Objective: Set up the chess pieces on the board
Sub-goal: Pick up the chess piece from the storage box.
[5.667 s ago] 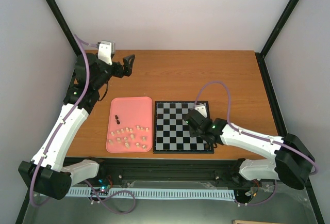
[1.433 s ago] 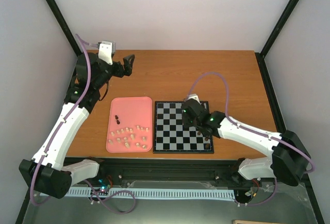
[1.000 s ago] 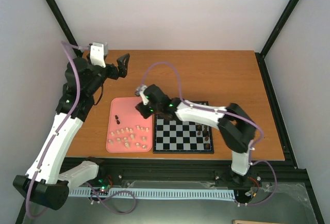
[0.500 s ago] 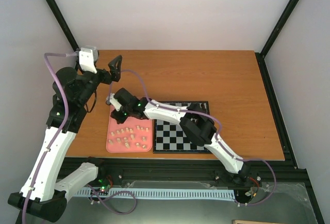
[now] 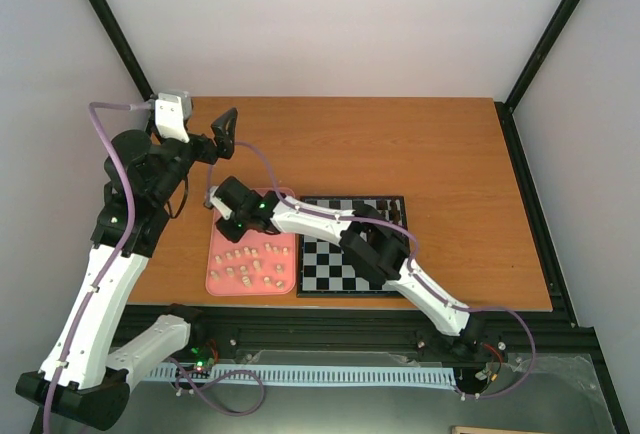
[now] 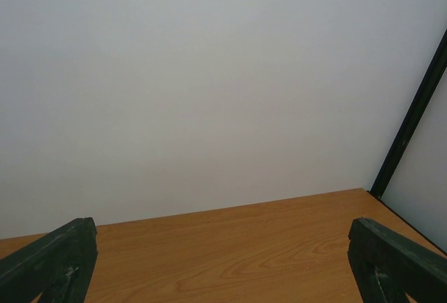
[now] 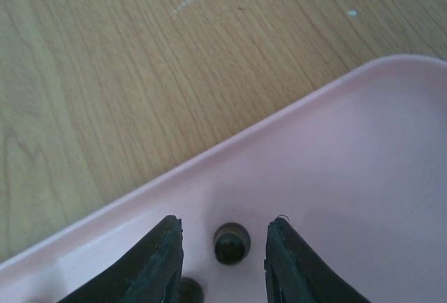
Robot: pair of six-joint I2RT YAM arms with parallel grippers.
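Top view. My right pincer (image 5: 230, 222) reaches across the board (image 5: 330, 269) and sits low over the far-left part of the tray (image 5: 252, 292). Cream pieces (image 5: 250, 264) lie loose in the tray's near half. My left pincer (image 5: 225, 124) hangs over the far-left tabletop (image 5: 400, 144), well apart from the tray.

Left wrist view. The left pincer's fingers (image 6: 49, 261) are spread to the frame's edges with nothing between them: released. Only bare wood and wall show.

Right wrist view. A dark piece (image 7: 232, 242) stands in the gap of the right pincer, clear of both fingers (image 7: 164, 261), so that pincer is released, not gripping. A second dark piece (image 7: 187, 291) sits just beside the frame-left finger, at the bottom edge. The tray's rim curves past just beyond.

Step in hand, as I judge it: pick the dark piece. To do it well:
- Centre the gap on its head (it looks slightly nearer the frame-right finger).
- Ease down before closing.
- Keep the frame-left finger from nudging the neighbour.
- Lift straight up, clear of the rim, before swinging to the board.
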